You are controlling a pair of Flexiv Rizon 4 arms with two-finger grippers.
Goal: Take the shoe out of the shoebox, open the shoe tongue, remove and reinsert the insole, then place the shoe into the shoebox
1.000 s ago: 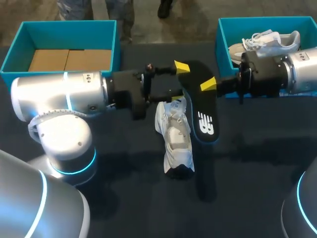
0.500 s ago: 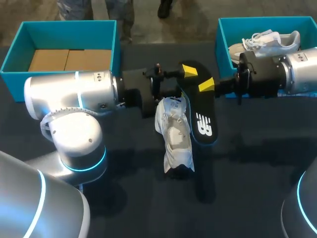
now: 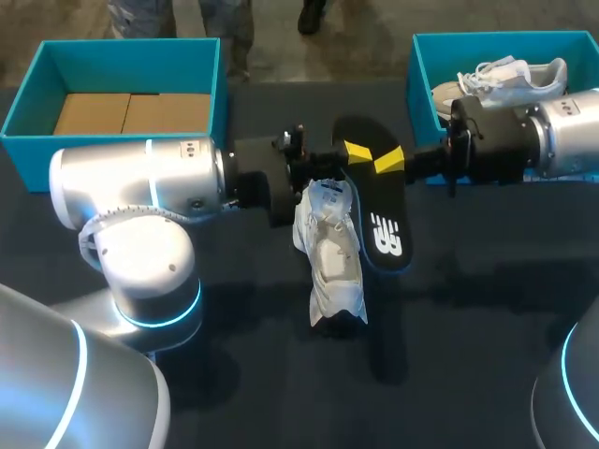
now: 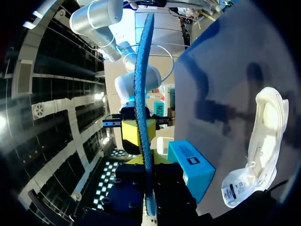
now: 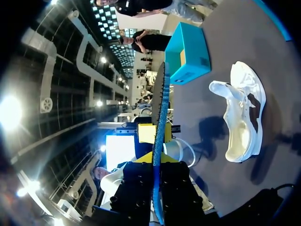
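Note:
A black insole hangs in the air over the table, held on edge near its toe end. My right gripper is shut on it from the right. My left gripper faces it from the left, shut on the same end. In the left wrist view the insole runs edge-on between my left gripper. In the right wrist view the insole stands the same way in my right gripper. The white shoe lies on the dark table just below and left of the insole, with its opening up.
A teal shoebox at the back right holds a second white shoe. Another teal box with a cardboard bottom stands at the back left. My left arm's thick body lies across the table's left half.
My left gripper has moved right to the insole and its fingers have closed on the insole's end. My right gripper has kept still with the insole in it.

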